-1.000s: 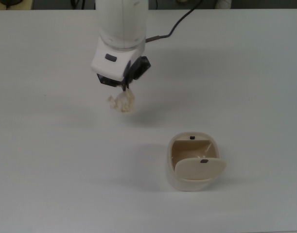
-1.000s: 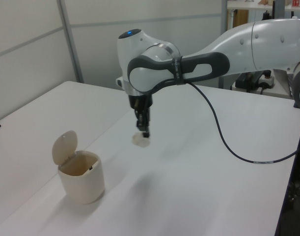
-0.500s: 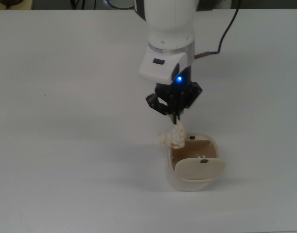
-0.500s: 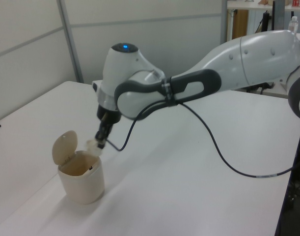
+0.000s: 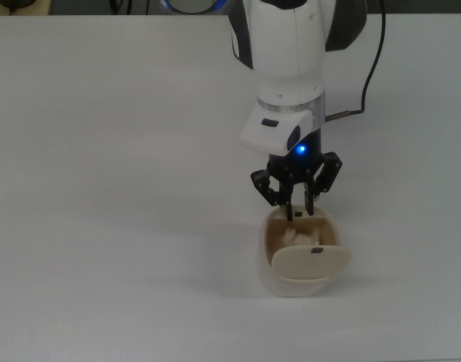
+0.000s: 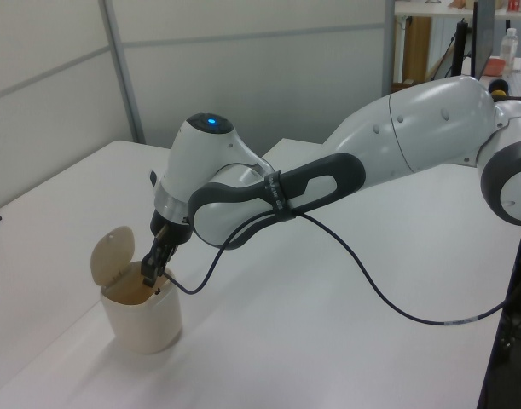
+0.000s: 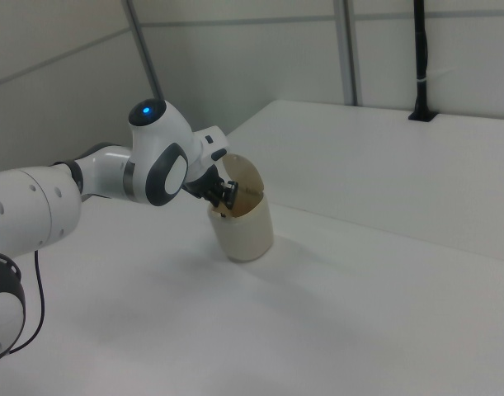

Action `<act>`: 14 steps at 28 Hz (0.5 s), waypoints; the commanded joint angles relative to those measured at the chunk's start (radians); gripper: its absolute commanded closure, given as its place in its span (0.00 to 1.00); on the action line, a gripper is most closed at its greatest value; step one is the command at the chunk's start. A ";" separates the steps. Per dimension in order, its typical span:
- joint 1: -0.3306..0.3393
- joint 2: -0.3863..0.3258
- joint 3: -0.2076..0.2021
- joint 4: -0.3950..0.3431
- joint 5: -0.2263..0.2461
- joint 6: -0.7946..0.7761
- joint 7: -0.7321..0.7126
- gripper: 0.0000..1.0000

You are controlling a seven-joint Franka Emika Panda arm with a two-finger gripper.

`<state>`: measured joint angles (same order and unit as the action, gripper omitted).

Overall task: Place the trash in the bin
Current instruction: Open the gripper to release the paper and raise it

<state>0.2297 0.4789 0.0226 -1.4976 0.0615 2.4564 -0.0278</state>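
Gripper (image 5: 297,205) w/ fingers spread, holding nothing, hovering right over bin (image 5: 269,273); trash (image 5: 298,237) lying inside, straight below it, nr desk's front edge.

- A white table (image 5: 102,226) carries the scene; its surface is plain and matte.
- The bin (image 5: 290,283), cream-beige with its flap lid tipped up, stands directly on the table, nearer the top view's lower edge than its upper edge, and well away from every corner.
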 commanded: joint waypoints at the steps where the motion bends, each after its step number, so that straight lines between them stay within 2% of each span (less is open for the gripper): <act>1: 0.007 -0.034 -0.019 -0.001 0.004 -0.094 0.042 0.00; 5: -0.007 -0.063 -0.030 0.002 0.000 -0.186 0.043 0.00; 14: -0.013 -0.167 -0.148 0.028 -0.005 -0.528 0.040 0.00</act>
<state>0.2118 0.3853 -0.0745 -1.4568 0.0614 2.0763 -0.0012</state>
